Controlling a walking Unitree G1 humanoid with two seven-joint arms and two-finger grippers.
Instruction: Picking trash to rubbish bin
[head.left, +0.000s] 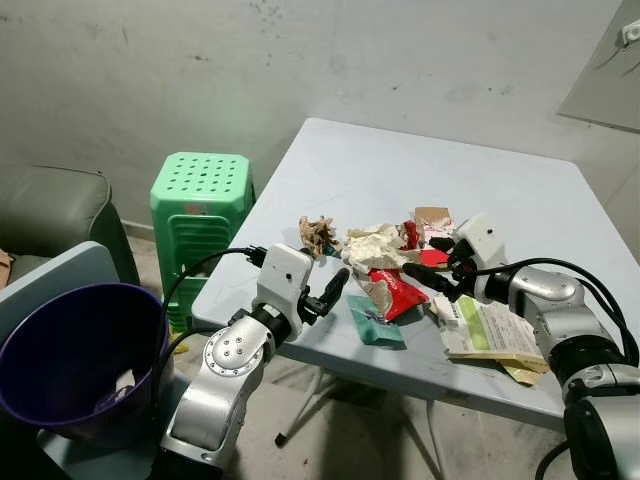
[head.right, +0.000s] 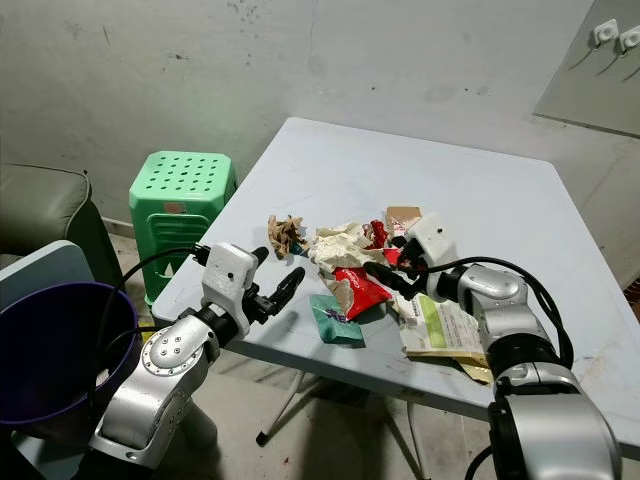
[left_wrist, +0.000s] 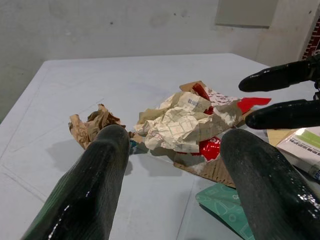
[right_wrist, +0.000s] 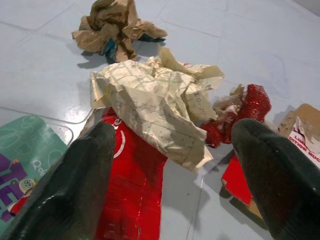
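A heap of trash lies near the front of the pale table (head.left: 400, 165): crumpled brown paper (head.left: 318, 234), a cream paper wad (head.left: 375, 245), a red wrapper (head.left: 400, 292), a teal packet (head.left: 375, 322) and a green-and-white carton (head.left: 490, 330). My left gripper (head.left: 333, 292) is open at the table's front-left edge, pointing at the heap, a short way from the wad (left_wrist: 187, 122). From the right, my open right gripper (head.left: 420, 258) reaches the heap, its fingers either side of the cream wad (right_wrist: 150, 107) and red wrapper (right_wrist: 132, 190). The purple bin (head.left: 70, 350) stands on a chair at my left.
A green plastic stool (head.left: 200, 205) stands between the bin and the table. A grey sofa (head.left: 50, 215) sits at the far left against the wall. A torn cardboard piece (head.left: 433, 217) lies behind the heap. The table's far half is bare.
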